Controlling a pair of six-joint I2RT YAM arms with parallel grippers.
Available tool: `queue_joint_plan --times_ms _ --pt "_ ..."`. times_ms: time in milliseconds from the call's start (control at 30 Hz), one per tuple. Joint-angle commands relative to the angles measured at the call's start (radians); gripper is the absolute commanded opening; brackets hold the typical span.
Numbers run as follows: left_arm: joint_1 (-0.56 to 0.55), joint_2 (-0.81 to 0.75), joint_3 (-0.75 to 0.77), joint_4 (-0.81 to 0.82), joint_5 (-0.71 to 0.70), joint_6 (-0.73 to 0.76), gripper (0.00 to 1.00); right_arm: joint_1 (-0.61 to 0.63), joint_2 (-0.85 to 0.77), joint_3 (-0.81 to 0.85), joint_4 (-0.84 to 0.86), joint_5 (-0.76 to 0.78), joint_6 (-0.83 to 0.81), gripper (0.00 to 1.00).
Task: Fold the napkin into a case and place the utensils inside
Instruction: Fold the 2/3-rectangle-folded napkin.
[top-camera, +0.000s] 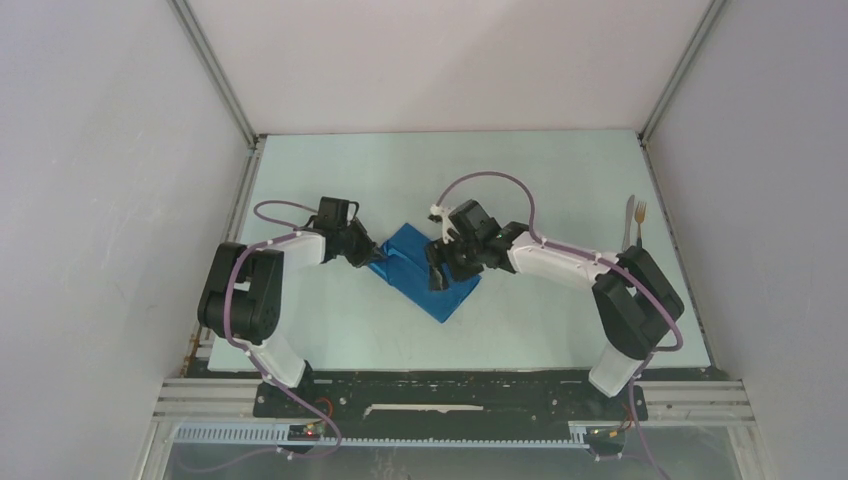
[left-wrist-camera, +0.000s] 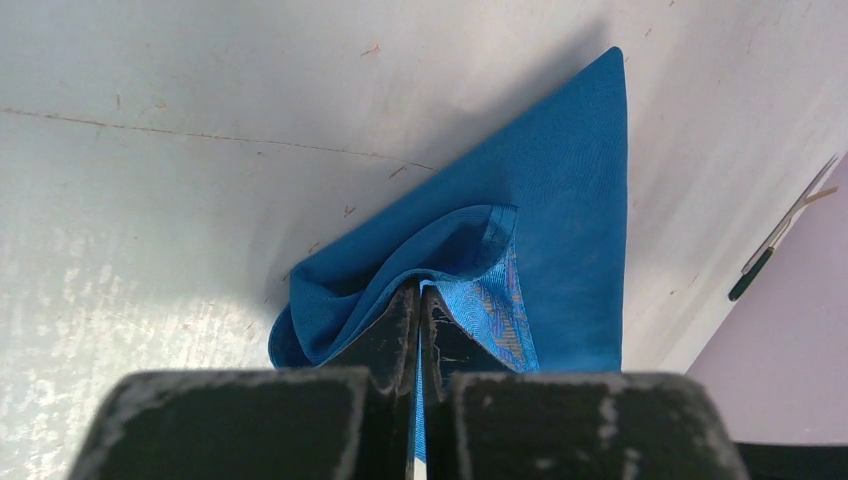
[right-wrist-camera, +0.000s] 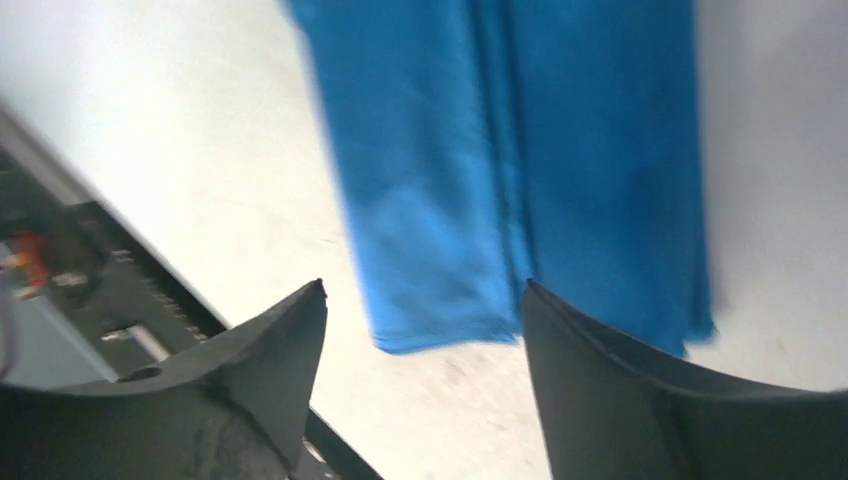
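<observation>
The napkin (top-camera: 425, 272) is a bright blue cloth, folded into a long band that lies slantwise at the table's middle. My left gripper (top-camera: 375, 258) is at its left end, shut on a raised fold of the napkin (left-wrist-camera: 560, 220); in the left wrist view my left gripper (left-wrist-camera: 419, 290) pinches cloth between the jaws. My right gripper (top-camera: 437, 272) hovers over the band's near right part. In the blurred right wrist view my right gripper (right-wrist-camera: 423, 285) is open, with the napkin (right-wrist-camera: 500, 150) lying beyond the fingertips. The utensils (top-camera: 634, 220) lie side by side at the far right; they also show as thin utensils (left-wrist-camera: 785, 232).
White enclosure walls (top-camera: 100, 200) close in the table on the left, back and right. A black mounting plate (top-camera: 450, 385) runs along the near edge under both arm bases. The utensils lie close to the right wall.
</observation>
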Motion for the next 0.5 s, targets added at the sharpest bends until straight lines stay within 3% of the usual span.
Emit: queue_joint_plan --times_ms 0,100,167,467 --pt "0.001 0.002 0.009 0.020 0.007 0.006 0.00 0.011 0.010 0.049 0.239 -0.299 0.161 0.85" --pt "0.004 0.003 0.009 0.012 0.001 0.006 0.00 0.020 0.121 0.055 0.525 -0.508 0.312 0.98" --pt "0.006 0.010 0.011 0.010 0.011 0.005 0.00 0.019 0.196 0.078 0.664 -0.590 0.371 1.00" --pt "0.011 0.030 0.013 0.010 0.011 0.003 0.00 0.014 0.426 0.235 0.636 -0.746 0.344 0.98"
